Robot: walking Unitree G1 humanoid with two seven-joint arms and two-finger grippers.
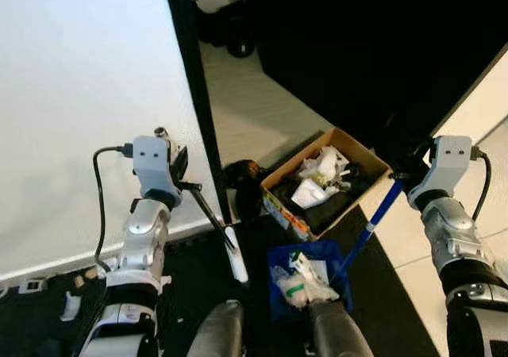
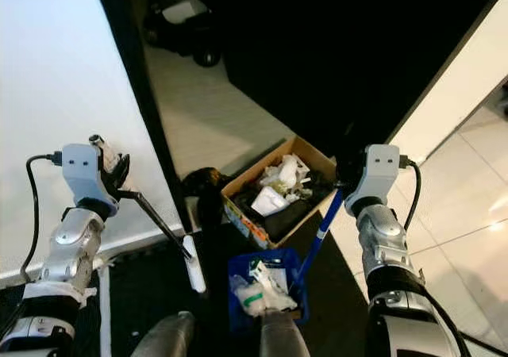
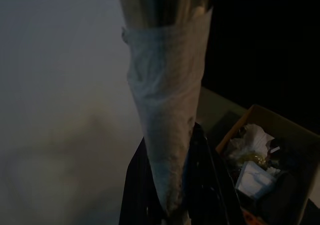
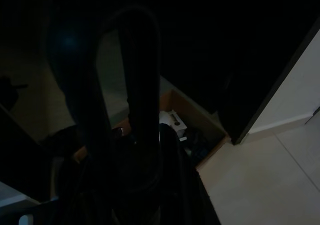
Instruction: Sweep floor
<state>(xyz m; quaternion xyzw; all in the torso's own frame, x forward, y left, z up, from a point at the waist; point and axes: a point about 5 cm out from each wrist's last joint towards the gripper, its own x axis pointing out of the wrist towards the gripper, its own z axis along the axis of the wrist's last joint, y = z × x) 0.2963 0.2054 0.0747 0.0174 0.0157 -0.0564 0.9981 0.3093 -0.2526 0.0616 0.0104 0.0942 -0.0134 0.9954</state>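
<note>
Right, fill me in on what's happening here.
The robot is sweeping up. Its right gripper holds the blue handle of a blue dustpan loaded with crumpled trash, just short of an open cardboard box already holding trash. Its left gripper holds a thin dark broom stick angled toward the floor.

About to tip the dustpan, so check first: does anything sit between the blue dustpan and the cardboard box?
Nothing visible does. The blue dustpan, loaded with white scraps, sits right in front of the cardboard box, with a narrow strip of dark floor between them. The right gripper holds the dustpan's blue handle; the box's near wall must be cleared.
</note>
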